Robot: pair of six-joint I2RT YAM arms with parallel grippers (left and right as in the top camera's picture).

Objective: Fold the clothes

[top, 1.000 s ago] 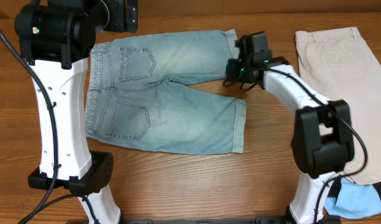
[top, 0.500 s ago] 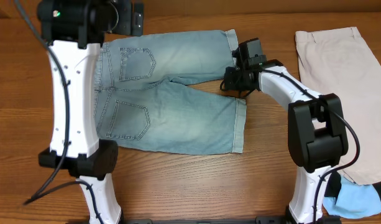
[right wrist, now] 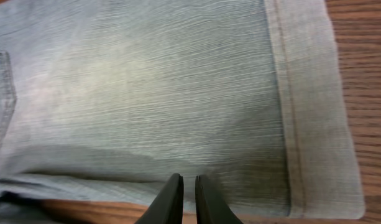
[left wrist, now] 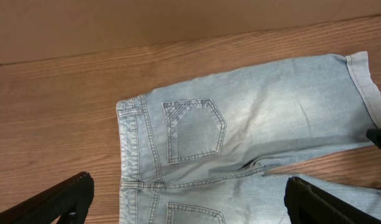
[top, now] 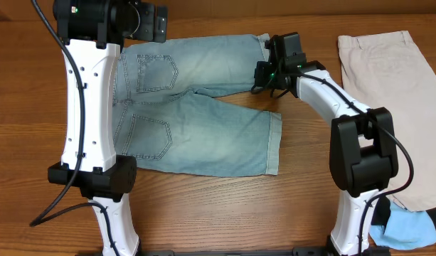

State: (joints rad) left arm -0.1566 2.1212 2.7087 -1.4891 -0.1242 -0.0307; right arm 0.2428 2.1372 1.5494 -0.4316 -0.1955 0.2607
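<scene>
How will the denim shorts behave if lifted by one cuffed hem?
Likely floppy: the denim shorts lie flat and creased at the crotch, so the rest would probably drape and drag. The cuffed hem looks thicker, probably a firmer pinch spot. The woven surface against the wood table suggests they'd bunch rather than slide cleanly when pushed.

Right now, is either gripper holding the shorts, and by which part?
Left gripper: open, holding nothing. Right gripper: shut at the denim shorts' upper leg edge near the cuff; whether cloth is pinched cannot be told.
</scene>
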